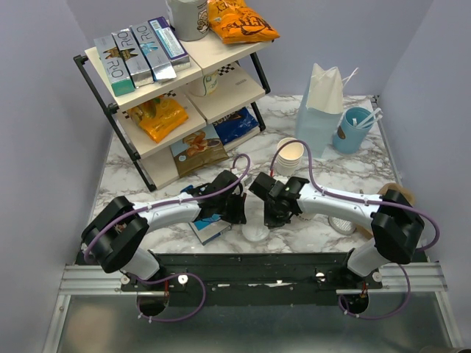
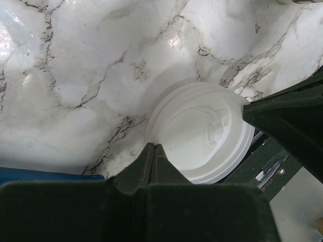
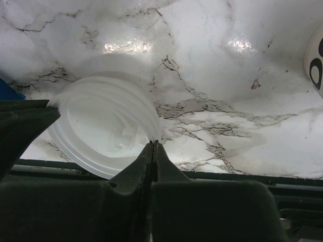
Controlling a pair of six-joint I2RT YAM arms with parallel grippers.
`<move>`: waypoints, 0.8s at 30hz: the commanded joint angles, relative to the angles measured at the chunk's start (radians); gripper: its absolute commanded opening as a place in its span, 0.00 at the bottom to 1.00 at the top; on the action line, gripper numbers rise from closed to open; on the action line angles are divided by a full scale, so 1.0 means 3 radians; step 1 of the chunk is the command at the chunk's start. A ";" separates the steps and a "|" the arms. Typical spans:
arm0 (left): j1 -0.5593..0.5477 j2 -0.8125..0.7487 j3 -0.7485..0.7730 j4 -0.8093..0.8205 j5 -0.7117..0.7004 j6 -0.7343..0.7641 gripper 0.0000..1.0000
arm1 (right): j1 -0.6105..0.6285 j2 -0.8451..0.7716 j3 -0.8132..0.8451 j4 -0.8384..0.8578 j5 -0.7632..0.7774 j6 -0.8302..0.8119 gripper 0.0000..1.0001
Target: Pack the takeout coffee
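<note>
A nested stack of white plastic lids [image 1: 255, 233] is held just above the marble table between my two grippers, near the front edge. My left gripper [image 1: 239, 215] is shut, its tips pinching the stack's rim; in the left wrist view the lids [image 2: 202, 136] lie just past the gripper [image 2: 154, 146]. The right gripper [image 1: 274, 218] is also shut, on the opposite rim. In the right wrist view the lids [image 3: 101, 126] tilt up to the left of the gripper [image 3: 154, 144]. A patterned takeout cup is partly in view at the right edge of the right wrist view.
A stack of lidless paper cups [image 1: 288, 156] stands just behind the grippers. A black-framed snack shelf [image 1: 176, 95] fills the back left. A pale blue bag [image 1: 320, 110] and a blue cup of utensils [image 1: 355, 130] stand back right. A blue packet [image 1: 210, 228] lies under the left arm.
</note>
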 commanded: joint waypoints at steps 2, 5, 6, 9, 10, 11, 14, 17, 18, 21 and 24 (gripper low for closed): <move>-0.0002 -0.0059 -0.0036 0.0049 0.0039 -0.0015 0.00 | 0.0023 -0.0031 0.0048 -0.0019 0.0021 0.0029 0.01; -0.0002 -0.0079 -0.0041 0.0044 0.0033 -0.0015 0.00 | 0.0023 -0.0107 0.0058 -0.0039 0.0062 0.0029 0.01; -0.0007 -0.0090 -0.0036 0.0039 0.0033 -0.0015 0.02 | 0.0023 -0.0123 0.0068 -0.0080 0.0097 0.0034 0.01; -0.0008 -0.0156 -0.0057 0.0054 0.0059 0.0001 0.28 | 0.0028 -0.0164 0.0114 -0.0131 0.0108 0.0009 0.01; -0.0008 -0.0181 -0.0062 0.0064 0.0064 0.0001 0.36 | 0.0023 -0.0164 0.0140 -0.0141 0.0108 0.0008 0.01; -0.0008 -0.0248 -0.0072 0.0065 0.0054 0.0001 0.42 | 0.0023 -0.0149 0.0150 -0.0151 0.0108 0.0003 0.01; -0.0008 -0.0380 -0.0077 0.0039 0.0013 0.0011 0.57 | 0.0028 -0.0118 0.0171 -0.0177 0.0108 0.0018 0.01; -0.0007 -0.0524 -0.0082 -0.0022 -0.0023 0.0031 0.68 | 0.0023 -0.0113 0.0176 -0.0203 0.0098 0.0039 0.01; -0.0008 -0.0565 -0.0093 -0.0032 -0.0058 0.0042 0.75 | 0.0023 -0.0118 0.0181 -0.0223 0.0098 0.0039 0.01; -0.0013 -0.0718 -0.0098 -0.0119 -0.0160 0.0082 0.85 | 0.0023 -0.0123 0.0186 -0.0264 0.0108 0.0039 0.01; -0.0048 -0.0866 -0.0123 -0.0196 -0.0192 0.0179 0.92 | 0.0028 -0.0118 0.0232 -0.0320 0.0103 0.0009 0.01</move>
